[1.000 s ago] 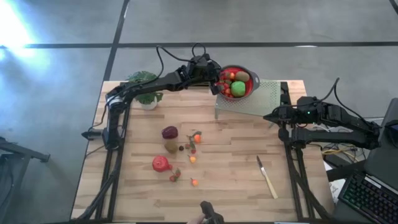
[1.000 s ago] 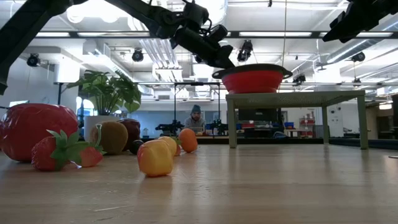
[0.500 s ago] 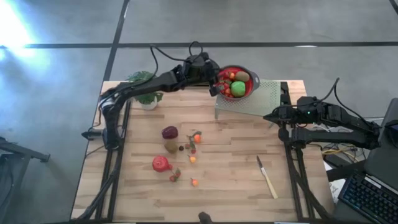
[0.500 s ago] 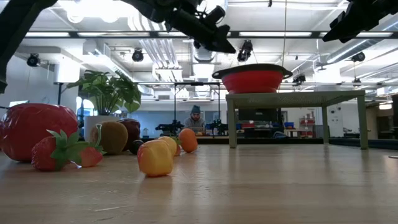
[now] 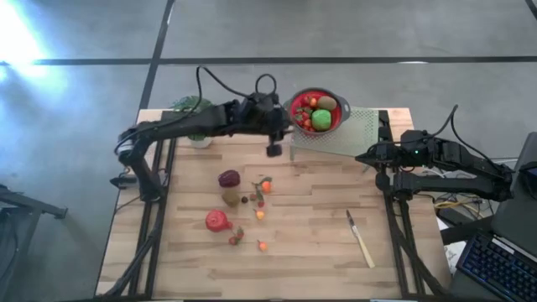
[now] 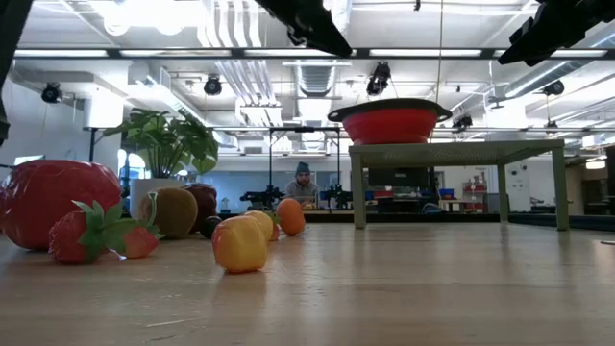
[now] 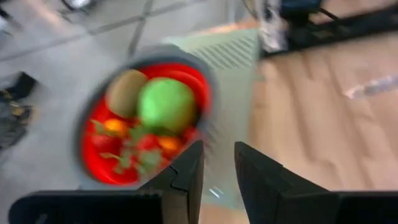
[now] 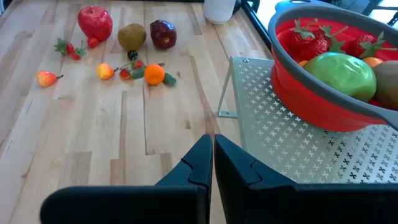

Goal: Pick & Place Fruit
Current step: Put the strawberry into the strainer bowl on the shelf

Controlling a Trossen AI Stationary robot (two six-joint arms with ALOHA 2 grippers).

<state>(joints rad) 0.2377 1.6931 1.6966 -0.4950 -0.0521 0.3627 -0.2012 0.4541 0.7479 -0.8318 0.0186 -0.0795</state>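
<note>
Progress: several fruit already in red colander | about ten left on worktop | left gripper slightly apart, empty, beside colander | right gripper together, waiting at right edge

A pale wooden table is seen from above, set on a grey concrete floor. A knife with a pale handle is laid flat on the table's right part, well apart from everything else. A leafy green plant in a white pot is placed near the far left corner. At the far edge, a perforated pale metal stand is raised on legs, and a red colander with a grey rim is set on it. In the low view, a person is visible far off in the room behind.
</note>
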